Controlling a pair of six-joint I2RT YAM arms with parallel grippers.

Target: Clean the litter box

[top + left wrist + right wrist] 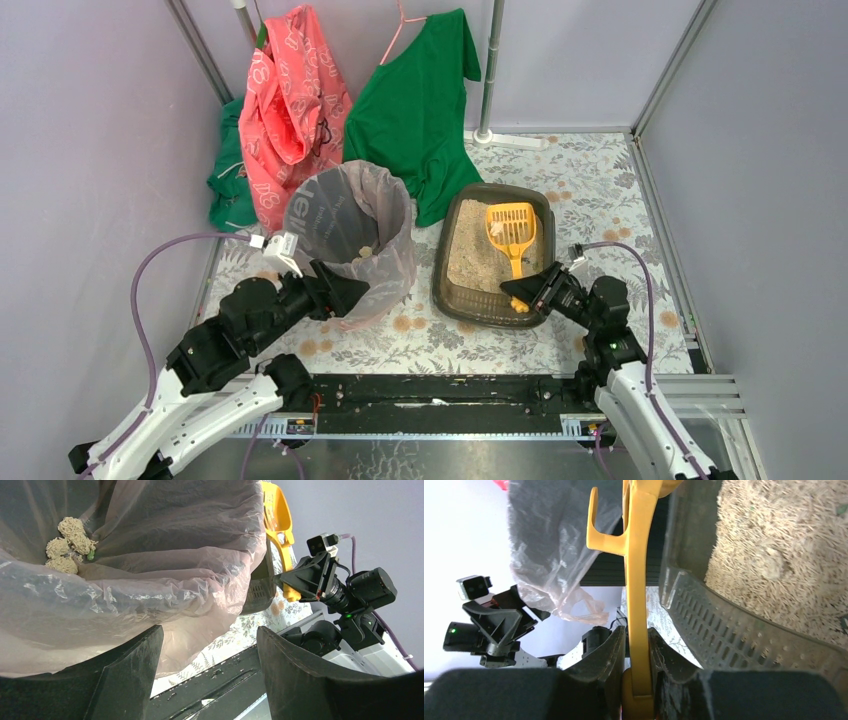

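The litter box (443,275) sits on the flowered surface (600,200) just to 3 o'clock of centre, long side running 12 to 6, with a bed of beige litter (470,262) inside. The yellow scoop (511,228) lies over it: slotted head up at the 12 o'clock end, holding a pale clump, handle running down to the 6 o'clock rim.

And there's the right gripper (522,288) at that rim. Its fingers (611,655) are pinching the scoop handle tight from both sides, clear as day in the wrist view.

Over at 9 o'clock of the box stands the bin (395,262) with its clear bag. A few pale clumps (67,545) are in the bottom, so some waste has already gone across. Good sign!

The left gripper (345,290) hangs at the bin's 7 o'clock side, fingers (125,675) spread wide with the bag bulging just ahead of them. They don't seem to be clamping anything. Whether they touch the plastic, I can't tell.

Behind it all, at 11 to 12 o'clock, pink and green clothes (300,100) hang against the back wall.

My read is partway through. One raised lump (774,566) shows in the litter, so I'd expect at least another dig, lift and carry across to the bin.
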